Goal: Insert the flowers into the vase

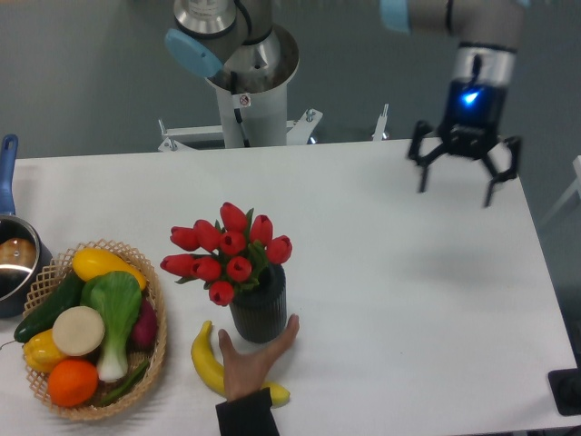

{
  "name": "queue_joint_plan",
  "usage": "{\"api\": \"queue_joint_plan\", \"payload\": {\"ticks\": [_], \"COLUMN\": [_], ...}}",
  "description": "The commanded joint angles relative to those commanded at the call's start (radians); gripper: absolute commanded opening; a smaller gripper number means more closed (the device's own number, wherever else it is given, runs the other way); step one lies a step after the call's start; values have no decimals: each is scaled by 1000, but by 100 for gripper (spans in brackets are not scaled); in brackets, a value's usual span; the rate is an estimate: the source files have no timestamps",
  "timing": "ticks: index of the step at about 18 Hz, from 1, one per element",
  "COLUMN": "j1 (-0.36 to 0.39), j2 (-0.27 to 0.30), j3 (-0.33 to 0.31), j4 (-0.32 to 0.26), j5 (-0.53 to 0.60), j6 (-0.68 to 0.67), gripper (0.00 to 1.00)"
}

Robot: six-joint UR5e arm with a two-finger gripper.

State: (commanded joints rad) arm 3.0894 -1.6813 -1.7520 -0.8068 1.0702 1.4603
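The flowers (224, 253), a bunch of red tulip buds with green leaves, stand in the vase (260, 307), a short dark ribbed cylinder at the front middle of the table. The buds lean to the left over the vase's mouth. My gripper (457, 182) hangs far off at the back right, above the table, open with nothing between its fingers. A person's hand (251, 361) reaches in from the front edge and touches the vase's base.
A banana (211, 368) lies in front of the vase, partly under the hand. A woven basket (156, 341) of vegetables and fruit sits at the front left. A blue-handled pot (13, 257) stands at the left edge. The robot's base (243, 86) is behind the table.
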Motion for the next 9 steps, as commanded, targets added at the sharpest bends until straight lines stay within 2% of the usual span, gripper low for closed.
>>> {"api": "queue_joint_plan", "payload": {"ticks": [3, 6, 9], "j1": [14, 41, 78], "j2": [12, 40, 60], "j3": [38, 77, 97], "j4": [-49, -179, -253], "j5": [100, 148, 206], "j6": [66, 171, 308], "gripper": [100, 100, 100]}}
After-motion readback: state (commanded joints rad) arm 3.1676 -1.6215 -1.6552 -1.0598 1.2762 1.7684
